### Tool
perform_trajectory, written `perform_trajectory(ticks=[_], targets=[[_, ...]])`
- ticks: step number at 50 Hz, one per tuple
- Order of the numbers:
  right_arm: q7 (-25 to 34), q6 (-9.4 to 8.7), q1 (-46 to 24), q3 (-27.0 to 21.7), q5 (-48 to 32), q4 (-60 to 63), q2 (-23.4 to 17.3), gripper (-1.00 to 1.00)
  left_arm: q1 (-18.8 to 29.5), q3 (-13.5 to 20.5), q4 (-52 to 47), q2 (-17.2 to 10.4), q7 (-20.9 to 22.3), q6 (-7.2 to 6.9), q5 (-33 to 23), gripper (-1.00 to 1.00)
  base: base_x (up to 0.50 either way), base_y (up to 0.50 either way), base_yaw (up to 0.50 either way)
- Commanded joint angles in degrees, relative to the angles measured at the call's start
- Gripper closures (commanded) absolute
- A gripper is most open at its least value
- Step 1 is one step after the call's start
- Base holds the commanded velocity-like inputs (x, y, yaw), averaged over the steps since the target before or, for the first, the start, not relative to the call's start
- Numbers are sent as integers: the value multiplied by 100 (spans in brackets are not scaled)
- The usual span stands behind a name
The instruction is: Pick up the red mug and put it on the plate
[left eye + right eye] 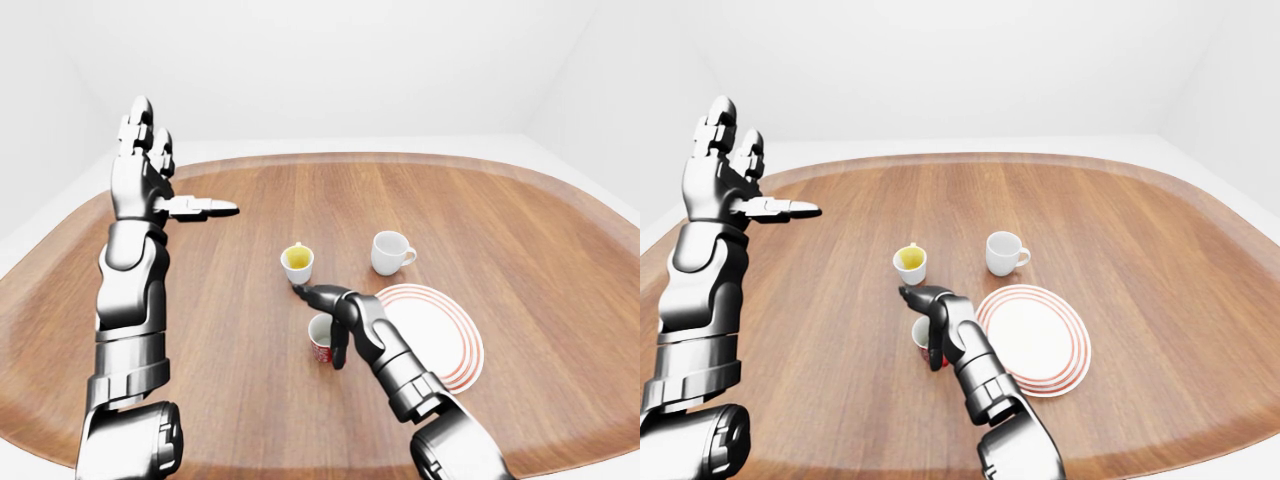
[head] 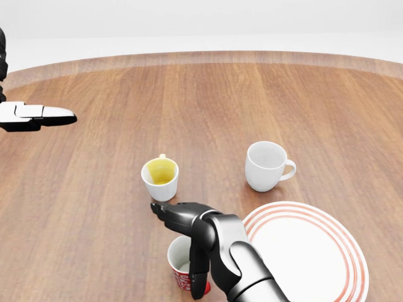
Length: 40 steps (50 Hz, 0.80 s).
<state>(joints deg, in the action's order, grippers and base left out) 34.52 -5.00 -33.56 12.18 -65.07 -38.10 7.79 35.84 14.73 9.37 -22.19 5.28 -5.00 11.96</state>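
Observation:
The red mug [image 2: 181, 269], white inside, stands upright on the wooden table at the bottom of the head view, just left of the plate. The white plate [image 2: 308, 258] with red rings lies at the bottom right. My right hand [image 2: 182, 242] hovers over the mug's right side. Its fingers are spread: two reach left over the rim toward the yellow mug and one hangs down along the mug's near wall. They do not close round it. My left hand [image 1: 172, 182] is raised high at the left, open and empty.
A yellow-lined white mug [image 2: 160, 178] stands just above the red mug in the head view, close to my fingertips. A white mug [image 2: 264, 165] stands above the plate. The table's rounded edge [image 1: 330, 160] curves across the top.

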Motion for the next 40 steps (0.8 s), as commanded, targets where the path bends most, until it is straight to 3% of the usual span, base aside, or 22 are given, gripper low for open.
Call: perform_trajectory(ticks=[1, 40], targets=[[-67, 0, -88, 13, -20, -252, 46, -100, -2, -5, 81, 11, 1, 0, -3, -100, 0, 0, 0], [-688, 0, -398, -18, 229, -1480, 139, -100, -50, 15, 130, 0, 7, 0, 41, -100, 0, 0, 0]])
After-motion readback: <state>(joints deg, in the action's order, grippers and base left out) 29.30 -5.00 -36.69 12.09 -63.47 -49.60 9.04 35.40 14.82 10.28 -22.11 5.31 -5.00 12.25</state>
